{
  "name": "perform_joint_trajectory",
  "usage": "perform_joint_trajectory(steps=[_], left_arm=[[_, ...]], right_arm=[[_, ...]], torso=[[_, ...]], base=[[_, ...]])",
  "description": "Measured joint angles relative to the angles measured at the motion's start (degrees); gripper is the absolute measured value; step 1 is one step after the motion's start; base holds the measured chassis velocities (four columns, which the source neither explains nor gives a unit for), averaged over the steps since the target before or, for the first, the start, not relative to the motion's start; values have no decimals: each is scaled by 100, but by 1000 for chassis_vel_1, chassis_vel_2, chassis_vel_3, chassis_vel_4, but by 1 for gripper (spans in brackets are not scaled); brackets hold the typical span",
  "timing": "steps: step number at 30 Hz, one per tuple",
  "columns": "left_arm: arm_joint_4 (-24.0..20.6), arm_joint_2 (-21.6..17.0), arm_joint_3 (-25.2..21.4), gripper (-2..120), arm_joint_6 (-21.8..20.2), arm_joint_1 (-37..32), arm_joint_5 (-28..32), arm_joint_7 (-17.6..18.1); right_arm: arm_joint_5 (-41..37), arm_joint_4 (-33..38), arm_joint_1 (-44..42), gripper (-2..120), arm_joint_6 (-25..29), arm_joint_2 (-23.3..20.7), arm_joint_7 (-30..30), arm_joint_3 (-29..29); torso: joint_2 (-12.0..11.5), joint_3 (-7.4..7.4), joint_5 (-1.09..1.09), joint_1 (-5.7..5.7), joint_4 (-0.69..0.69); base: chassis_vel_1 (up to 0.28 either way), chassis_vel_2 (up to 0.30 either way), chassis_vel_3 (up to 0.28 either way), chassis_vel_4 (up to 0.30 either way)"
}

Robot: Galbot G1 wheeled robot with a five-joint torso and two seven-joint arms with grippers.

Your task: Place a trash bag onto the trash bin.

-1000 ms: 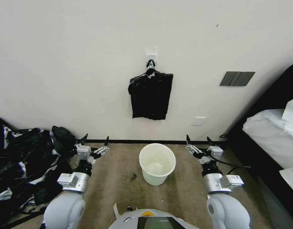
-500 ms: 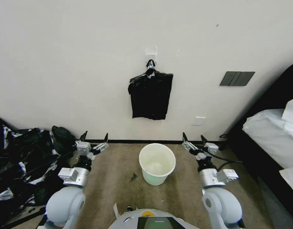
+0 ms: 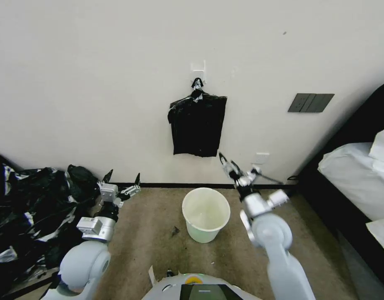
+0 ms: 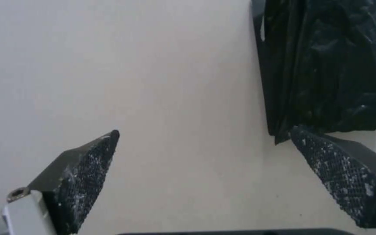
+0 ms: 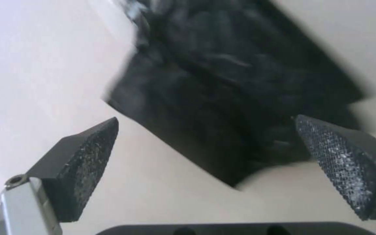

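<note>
No text, label, brand, number or sign can be read on anything in these views.

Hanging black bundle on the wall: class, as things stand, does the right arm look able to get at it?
Probably yes. The right gripper is open, raised just below the bundle's lower right corner, with nothing between them. The bin sits lower, out of the way. The left gripper hangs low.
</note>
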State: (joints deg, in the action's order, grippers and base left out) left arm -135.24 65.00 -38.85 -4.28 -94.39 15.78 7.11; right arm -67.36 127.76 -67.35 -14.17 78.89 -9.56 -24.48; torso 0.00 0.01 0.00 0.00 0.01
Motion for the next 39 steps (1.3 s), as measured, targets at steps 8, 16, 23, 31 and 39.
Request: perform_joint_trajectory(steps=[8, 16, 23, 31, 39], left_arm=[[-184, -105, 15, 100, -154, -77, -39, 55], [-243, 13, 147, 100, -224, -122, -179, 55], [-348, 72, 123, 100, -270, -177, -188, 54], [-410, 283, 216, 100, -272, -241, -265, 42], [-431, 346, 244, 100, -269, -265, -293, 32]], right_arm=[[-1843, -751, 1869, 100, 143, 26, -1107, 373], [-1804, -1743, 2974, 100, 350, 340, -1215, 853], [-1609, -2271, 3600, 100, 513, 516, -1274, 1040], [-1638, -2642, 4149, 100, 520, 665, -1450, 1069], [-1680, -3006, 4556, 100, 534, 887, -1648, 1129]], torso=[[0, 0, -1, 1, 0], [0, 0, 0, 1, 0], [0, 0, 0, 1, -1], [0, 0, 0, 1, 0], [0, 0, 0, 0, -1]], base=[[0, 0, 0, 0], [0, 0, 0, 0], [0, 0, 0, 0], [0, 0, 0, 0], [0, 0, 0, 0]])
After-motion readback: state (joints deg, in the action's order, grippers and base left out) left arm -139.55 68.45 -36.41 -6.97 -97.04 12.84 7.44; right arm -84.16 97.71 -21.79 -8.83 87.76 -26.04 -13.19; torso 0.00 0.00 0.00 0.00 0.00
